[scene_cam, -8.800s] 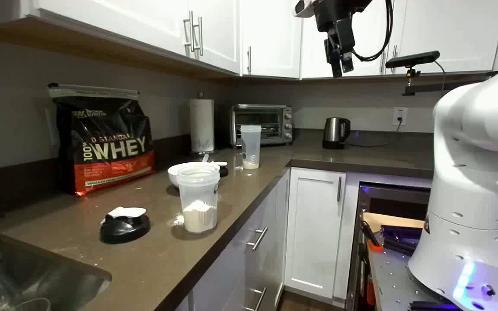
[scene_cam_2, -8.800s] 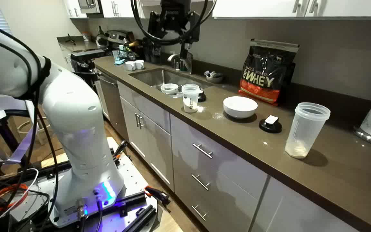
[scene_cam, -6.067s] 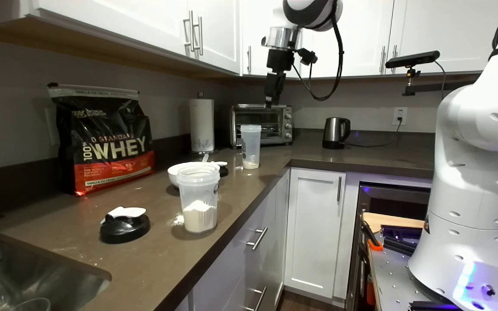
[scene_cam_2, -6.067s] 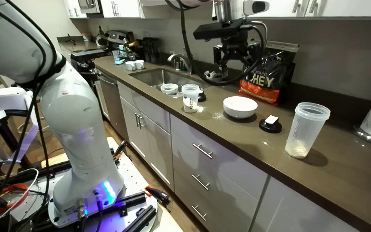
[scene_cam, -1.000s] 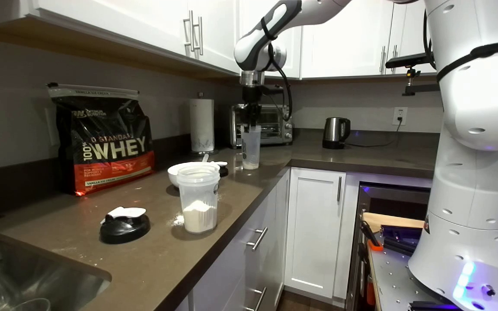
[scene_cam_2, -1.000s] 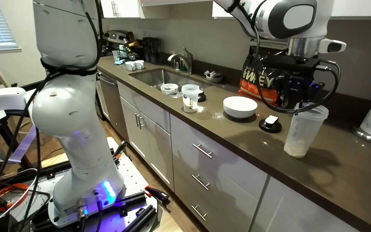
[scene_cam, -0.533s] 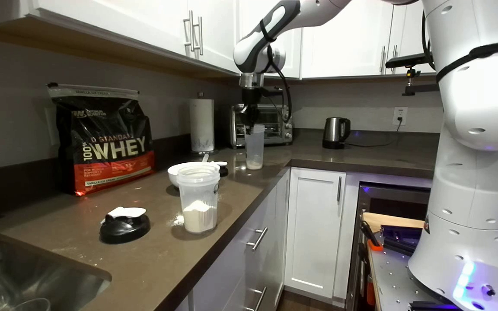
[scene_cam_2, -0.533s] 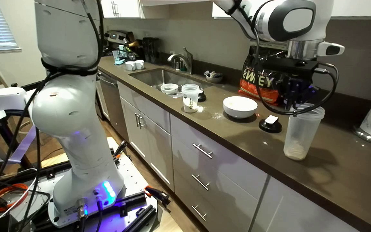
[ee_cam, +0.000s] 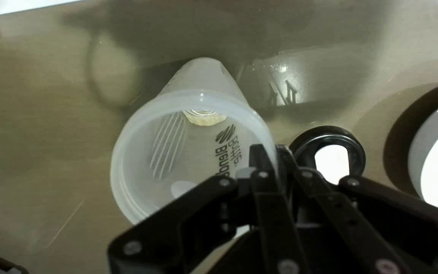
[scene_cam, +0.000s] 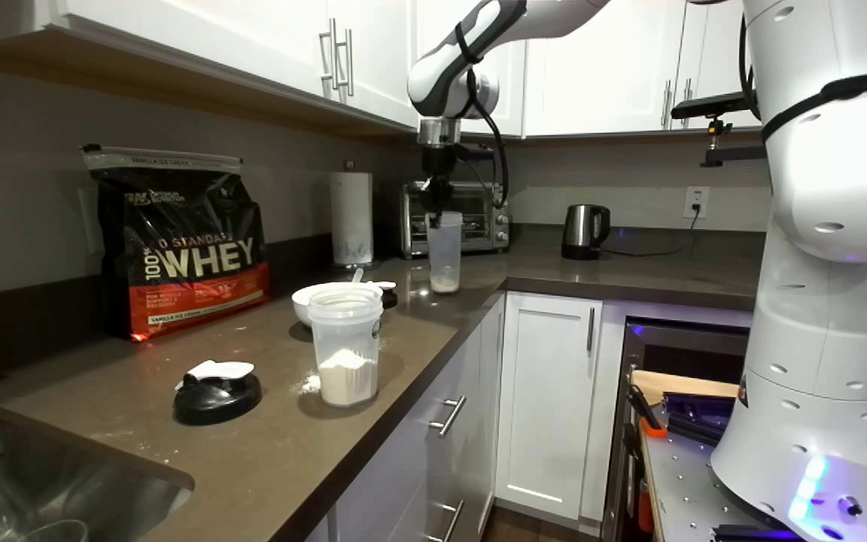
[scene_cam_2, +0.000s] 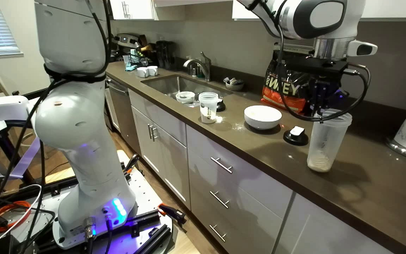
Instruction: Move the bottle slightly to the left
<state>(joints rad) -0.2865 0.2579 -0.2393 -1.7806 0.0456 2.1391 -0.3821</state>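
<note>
The bottle, a tall translucent cylinder with a little pale powder at its bottom, stands nearly upright at the counter in both exterior views (scene_cam: 445, 256) (scene_cam_2: 326, 144). Seen from above in the wrist view, the bottle (ee_cam: 200, 80) has its wide mouth uncovered. My gripper (ee_cam: 274, 152) pinches the rim, one finger inside the mouth and one outside, on the side facing the black lid. In the exterior views the gripper (scene_cam: 435, 218) comes down from above onto the rim. Whether the base touches the counter I cannot tell.
A black lid (scene_cam_2: 296, 137) with a white scoop and a white bowl (scene_cam_2: 263, 117) sit beside the bottle. Farther along stand a powder-filled cup (scene_cam: 345, 369) and the whey bag (scene_cam: 185, 248). The paper towel roll (scene_cam: 351, 218) and toaster oven (scene_cam: 479, 218) are behind.
Over the last second my gripper has closed on the rim. The bottle has shifted sideways, toward the counter's front edge, and now appears slightly higher.
</note>
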